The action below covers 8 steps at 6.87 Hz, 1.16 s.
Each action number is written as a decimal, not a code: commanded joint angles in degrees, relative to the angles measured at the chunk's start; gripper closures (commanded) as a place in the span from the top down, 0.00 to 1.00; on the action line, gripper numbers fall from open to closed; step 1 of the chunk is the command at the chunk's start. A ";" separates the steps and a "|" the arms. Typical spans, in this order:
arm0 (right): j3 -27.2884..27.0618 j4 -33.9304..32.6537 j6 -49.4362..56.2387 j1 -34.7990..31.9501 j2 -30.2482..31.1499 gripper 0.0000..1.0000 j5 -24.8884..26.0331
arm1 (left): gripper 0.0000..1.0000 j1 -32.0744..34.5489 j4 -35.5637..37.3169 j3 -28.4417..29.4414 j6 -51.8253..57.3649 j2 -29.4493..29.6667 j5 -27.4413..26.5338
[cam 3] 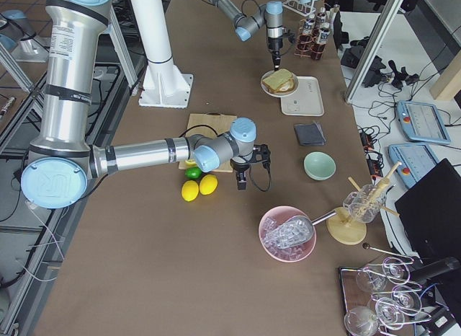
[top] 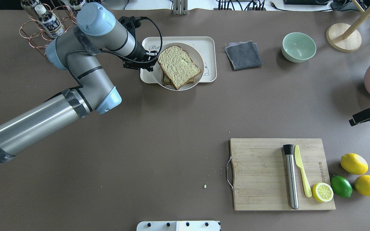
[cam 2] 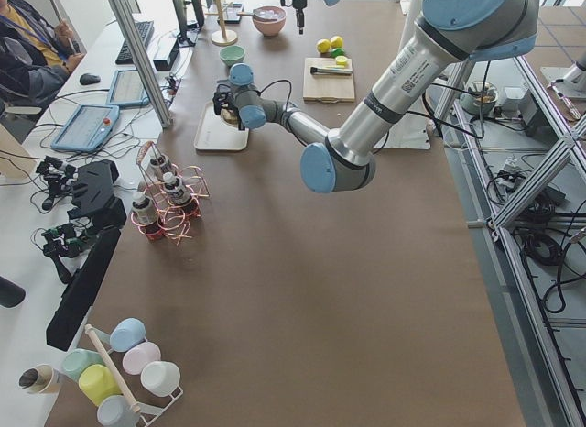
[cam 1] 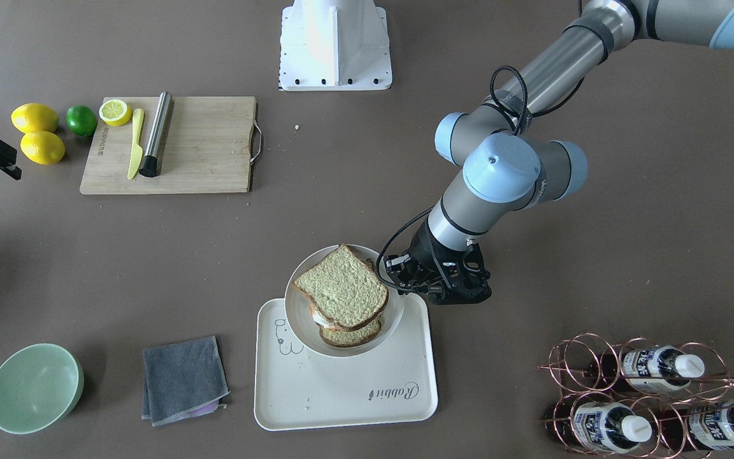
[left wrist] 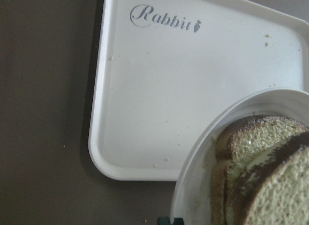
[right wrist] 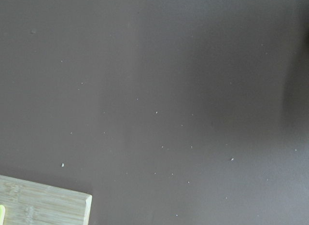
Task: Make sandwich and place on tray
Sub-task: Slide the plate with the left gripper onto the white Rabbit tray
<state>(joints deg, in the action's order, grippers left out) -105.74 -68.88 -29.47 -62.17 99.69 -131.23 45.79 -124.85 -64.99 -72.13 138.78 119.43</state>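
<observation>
The sandwich (cam 1: pixel 341 287), two brown bread slices with a fried egg between them, lies on a round white plate (cam 1: pixel 294 312). The plate is held in the air, partly over the near edge of the cream tray (cam 1: pixel 341 395), which bears the "Rabbit" script. My left gripper (cam 1: pixel 397 280) is shut on the plate's rim on the side away from the bear drawing. In the left wrist view the tray (left wrist: pixel 159 99), the plate rim (left wrist: pixel 193 186) and the sandwich (left wrist: pixel 270 176) show. My right gripper (top: pixel 365 117) hovers empty and open over bare table, far from the tray.
A wooden cutting board (top: pixel 262 173) holds a steel tube, a yellow knife and a half lemon. Two lemons and a lime lie beside it. A grey cloth (top: pixel 243 55) and a green bowl (top: pixel 299 47) sit right of the tray. A copper bottle rack (cam 1: pixel 654 395) stands near the left arm.
</observation>
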 commanded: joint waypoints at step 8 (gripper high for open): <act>-0.34 0.06 -0.42 -0.41 0.07 1.00 0.01 | 0.00 1.76 -10.94 21.48 2.52 9.23 0.19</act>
<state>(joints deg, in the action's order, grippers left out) -106.07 -68.82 -29.91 -62.55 99.76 -131.15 47.65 -135.25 -43.56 -69.61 148.00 119.73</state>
